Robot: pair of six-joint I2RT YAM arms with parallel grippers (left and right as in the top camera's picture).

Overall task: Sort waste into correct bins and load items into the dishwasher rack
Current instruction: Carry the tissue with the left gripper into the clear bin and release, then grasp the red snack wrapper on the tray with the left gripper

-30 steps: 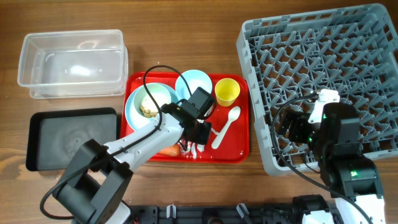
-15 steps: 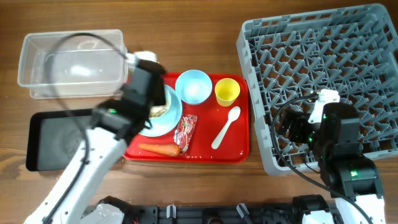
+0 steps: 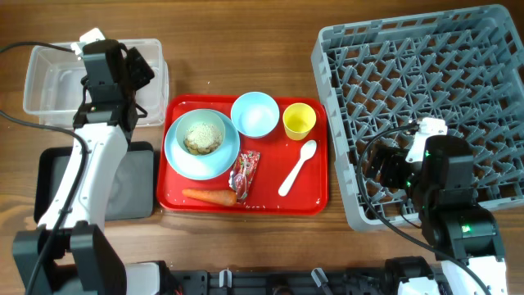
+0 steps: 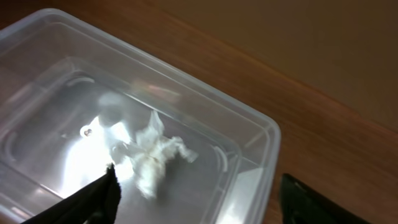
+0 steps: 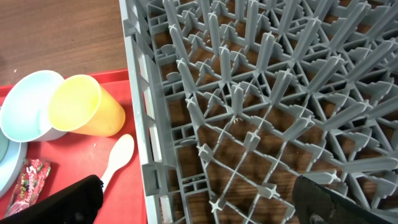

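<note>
My left gripper (image 3: 135, 72) hangs over the right end of the clear tub (image 3: 49, 82), open and empty (image 4: 199, 208). A crumpled white napkin (image 4: 155, 157) is inside the tub, just ahead of the fingers. On the red tray, a mint bowl of beige scraps (image 3: 202, 137) sits on the light blue plate (image 3: 182, 160). Beside them are a blue bowl (image 3: 255, 113), yellow cup (image 3: 299, 120), white spoon (image 3: 296, 168), wrapper (image 3: 246, 174) and carrot (image 3: 209, 196). My right gripper (image 3: 385, 168) is open over the grey rack's (image 3: 426, 82) front left corner (image 5: 199, 205).
The black tray (image 3: 57, 188) lies in front of the clear tub, partly under the left arm. The red tray (image 3: 315, 197) sits between the bins and the rack. The rack's pegs (image 5: 236, 99) stand close under the right gripper.
The left arm swung from the red tray to above the clear tub and its jaws opened; the napkin is now in the tub. The right arm has not moved.
</note>
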